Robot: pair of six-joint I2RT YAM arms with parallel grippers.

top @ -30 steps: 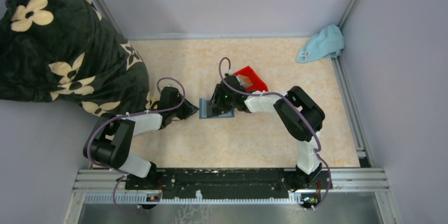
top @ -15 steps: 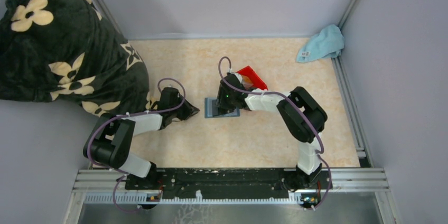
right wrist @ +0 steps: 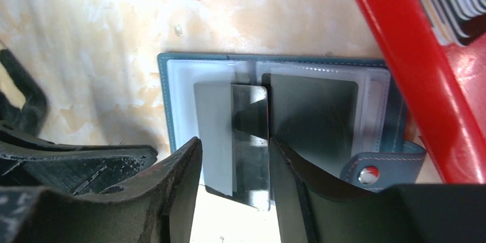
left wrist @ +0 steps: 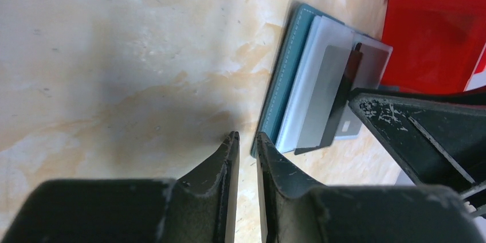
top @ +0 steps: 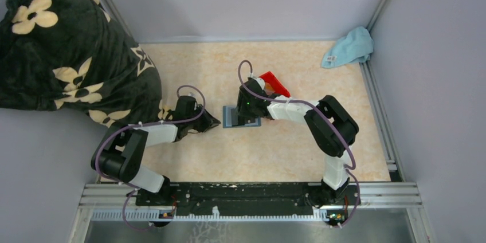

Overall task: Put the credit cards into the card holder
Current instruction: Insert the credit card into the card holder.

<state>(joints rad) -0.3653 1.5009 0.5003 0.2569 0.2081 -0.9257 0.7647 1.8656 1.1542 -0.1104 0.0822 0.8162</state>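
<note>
Teal card holder [right wrist: 183, 100] is lying open & flat on the table [left wrist: 114, 54], mid-workspace, clear sleeves facing up. Its snap flap is hanging off toward the red bin [right wrist: 412, 82], which is sitting just beside it. A grey credit card [right wrist: 215, 134] is lying tilted over the middle sleeves, its near end overhanging the holder's edge.

Your right gripper [right wrist: 234, 140] is standing approx half open w/ both fingertips at the card's long edges (looks like a pinch across the width, nothing else in it). Your left gripper [left wrist: 246, 137] is sitting only a slit apart, empty, tips just beside the holder's edge.

For this step you're wanting the card's leading edge low & square to the sleeve mouth, sliding in line w/ the pocket. Bracing the holder w/ the left is probably worth doing, so it isn't skating away.
</note>
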